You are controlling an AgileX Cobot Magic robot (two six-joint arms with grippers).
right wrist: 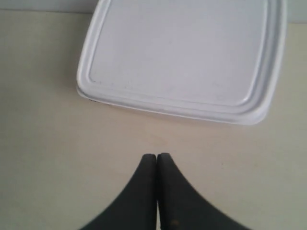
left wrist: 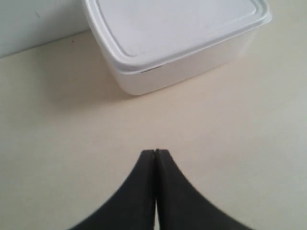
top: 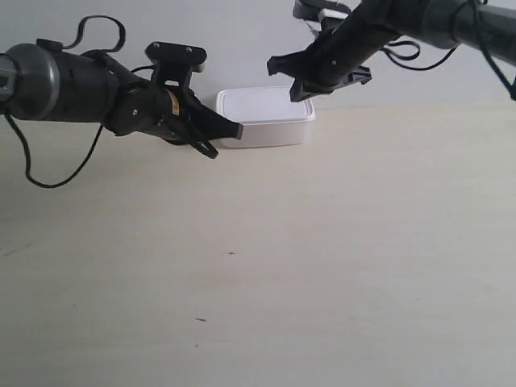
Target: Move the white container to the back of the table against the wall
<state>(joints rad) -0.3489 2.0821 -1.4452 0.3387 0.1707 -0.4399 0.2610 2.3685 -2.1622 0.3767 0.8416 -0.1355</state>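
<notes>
Grippers are both closed, holding nothing: left gripper [left wrist: 155, 152] low, near one side of the white container [left wrist: 177, 43]; right gripper [right wrist: 157, 155] raised beside it. It sits close by the wall [left wrist: 33, 19]; any nudge across the worktop [left wrist: 62, 143] should be low, square, slow.

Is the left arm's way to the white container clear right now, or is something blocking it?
Probably yes. In the left wrist view only bare table lies between the left gripper and the white container. The gripper is shut, so it could push but not grasp.
</notes>
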